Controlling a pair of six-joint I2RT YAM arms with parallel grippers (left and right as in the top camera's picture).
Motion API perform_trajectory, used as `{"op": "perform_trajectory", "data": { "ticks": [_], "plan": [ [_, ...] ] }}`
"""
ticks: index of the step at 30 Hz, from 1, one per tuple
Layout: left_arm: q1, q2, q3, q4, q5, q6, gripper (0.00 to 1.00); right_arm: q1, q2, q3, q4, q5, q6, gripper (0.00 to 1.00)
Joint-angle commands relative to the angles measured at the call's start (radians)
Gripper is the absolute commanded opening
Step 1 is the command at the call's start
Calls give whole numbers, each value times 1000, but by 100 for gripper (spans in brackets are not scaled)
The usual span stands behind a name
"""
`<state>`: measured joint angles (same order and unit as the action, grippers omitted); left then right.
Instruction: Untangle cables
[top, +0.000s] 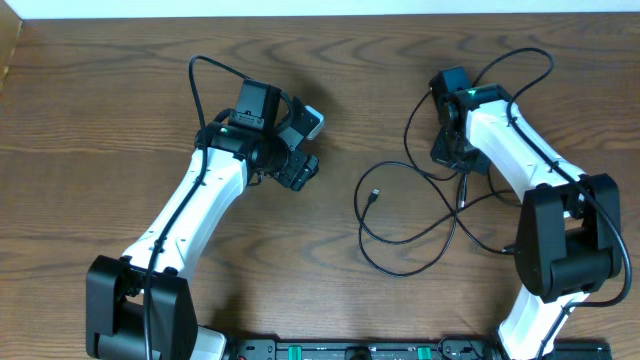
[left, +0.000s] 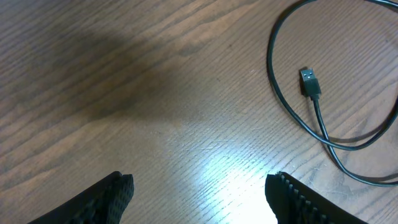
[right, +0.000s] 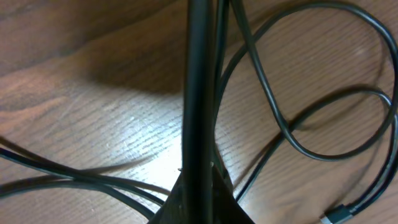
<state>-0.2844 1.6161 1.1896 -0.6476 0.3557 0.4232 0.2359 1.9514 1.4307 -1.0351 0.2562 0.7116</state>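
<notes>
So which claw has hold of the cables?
The right claw: cables run up from its shut tips. The left claw is open, holding nothing.

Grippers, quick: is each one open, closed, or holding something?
Left gripper: open, empty.
Right gripper: closed on a black cable.

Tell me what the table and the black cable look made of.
The table: wood or wood-look laminate, brown grain, semi-gloss; glare shows. The black cable: likely rubber or plastic jacket, smooth sheen, bends in loose loops. Its plug: black moulded body, greyish metal-looking tip.
</notes>
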Motion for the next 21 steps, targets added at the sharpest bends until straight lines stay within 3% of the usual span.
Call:
{"op": "perform_trajectory", "data": {
  "ticks": [1,6,13,21],
  "plan": [
    [-2,6,-6,-4,-5,6,73,-14,-53,66,-20,-14,-68,1],
    [-2,6,-6,-3,-5,6,73,-14,-182,233,-56,-22,-188,1],
    [-2,6,-6,-3,-5,6,73,-14,-364,630,-85,-80,-364,2],
    [-2,6,-6,-4,-5,6,73,-14,-445,1143,-90,-174,-406,1]
  ]
}}
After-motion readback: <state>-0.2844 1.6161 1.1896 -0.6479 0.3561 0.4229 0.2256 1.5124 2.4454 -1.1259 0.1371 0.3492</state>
